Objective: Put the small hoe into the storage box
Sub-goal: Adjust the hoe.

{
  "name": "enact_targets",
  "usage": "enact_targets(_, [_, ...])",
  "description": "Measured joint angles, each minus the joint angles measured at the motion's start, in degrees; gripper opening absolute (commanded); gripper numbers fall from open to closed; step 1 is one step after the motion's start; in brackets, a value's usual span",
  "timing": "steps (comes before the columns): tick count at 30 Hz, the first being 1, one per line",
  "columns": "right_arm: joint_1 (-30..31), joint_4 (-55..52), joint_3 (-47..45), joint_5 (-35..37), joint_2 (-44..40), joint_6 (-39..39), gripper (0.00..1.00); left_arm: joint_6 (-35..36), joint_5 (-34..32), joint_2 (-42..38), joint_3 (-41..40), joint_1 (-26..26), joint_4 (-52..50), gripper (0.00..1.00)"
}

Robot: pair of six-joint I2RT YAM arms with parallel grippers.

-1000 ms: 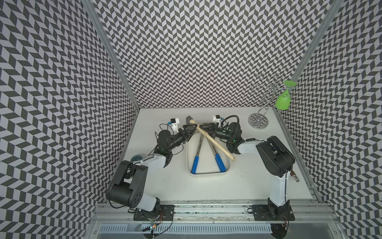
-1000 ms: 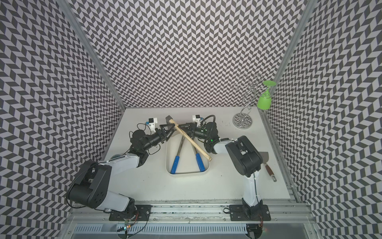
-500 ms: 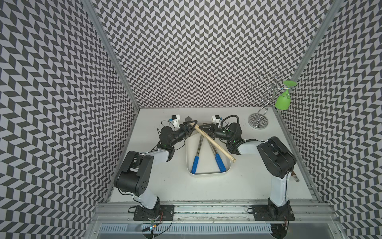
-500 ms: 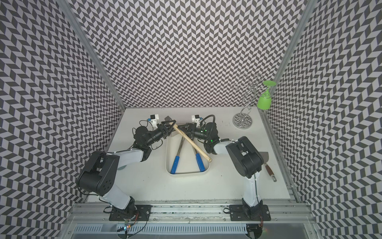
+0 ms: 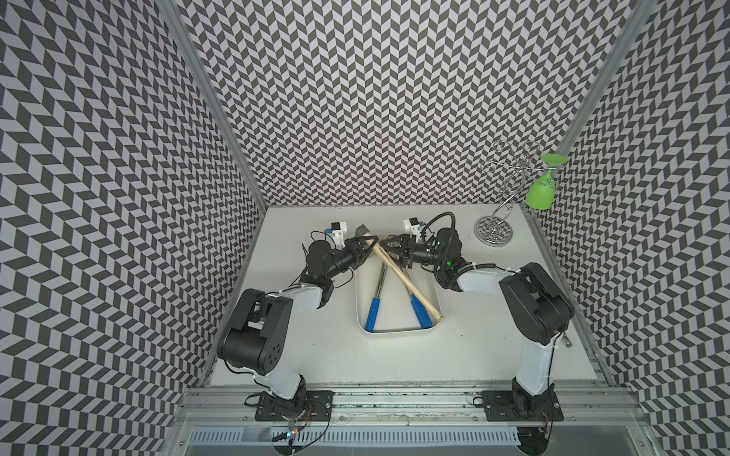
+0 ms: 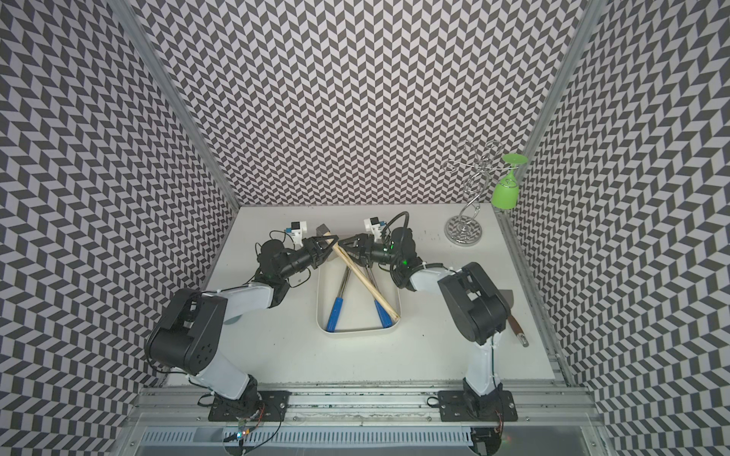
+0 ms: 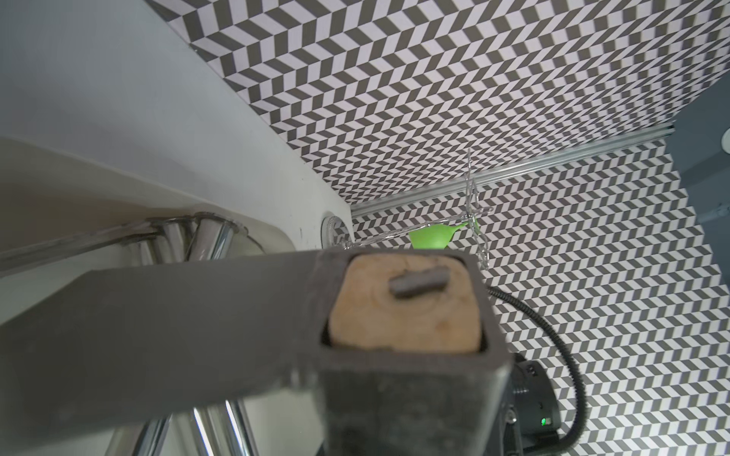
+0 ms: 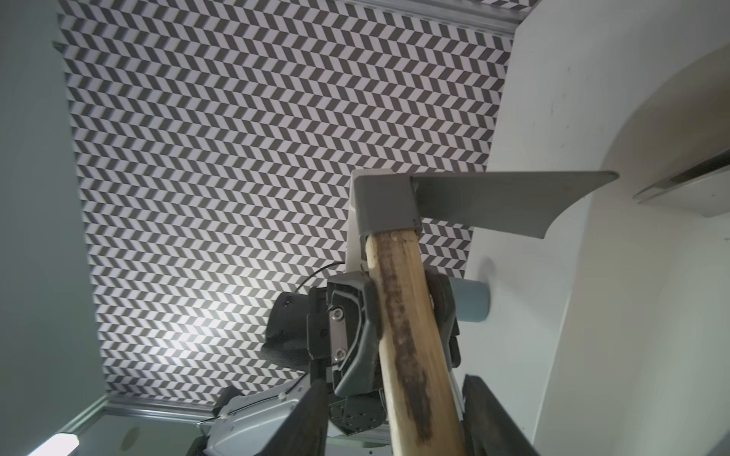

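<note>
The white surface (image 5: 316, 347) carries the cream storage box (image 5: 395, 331) at centre frame in both top views. The small hoe (image 5: 407, 280) slants across it, its handle end at the lower right rim and its grey head past the upper left corner. The left claw (image 5: 370, 244) is clenched on the handle beside the head. The right claw (image 5: 389, 248) is released, with a finger on either side of the handle.

Small hoe (image 5: 407, 281) aslant across storage box (image 5: 395, 331)
</note>
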Motion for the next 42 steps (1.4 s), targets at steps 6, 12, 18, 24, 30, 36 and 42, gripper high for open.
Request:
enact_targets(6, [-1.2, -36.7, 16.5, 12.0, -6.6, -29.7, 0.61, 4.2, -0.4, -3.1, 2.5, 0.0, -11.0, 0.0])
enact_targets(12, [6.4, -56.7, 18.9, 32.6, -14.8, -50.5, 0.64, 5.1, -1.9, -2.4, 7.3, -0.3, -19.8, 0.0])
enact_targets(18, [15.2, -66.9, 16.7, 45.5, -17.8, -61.7, 0.66, 5.6, -3.9, 1.7, 15.6, -1.7, -26.1, 0.0])
enact_targets(24, [15.8, -71.6, 15.4, 55.9, -17.9, -67.3, 0.7, 6.2, -6.2, 5.8, 21.5, -3.0, -33.1, 0.0])
enact_targets(30, [18.1, -73.6, 15.4, 61.7, -16.7, -70.4, 0.72, 6.4, -7.6, 7.3, 24.8, -3.8, -38.8, 0.0])
enact_targets(36, [19.8, -74.8, 15.4, 64.6, -13.3, -72.1, 0.72, 6.1, -7.9, 7.4, 26.2, -3.8, -41.7, 0.0])
enact_targets(42, [20.3, -75.2, 14.5, 70.1, -11.4, -73.2, 0.59, 5.7, -7.6, 8.1, 28.3, -3.8, -43.8, 0.0])
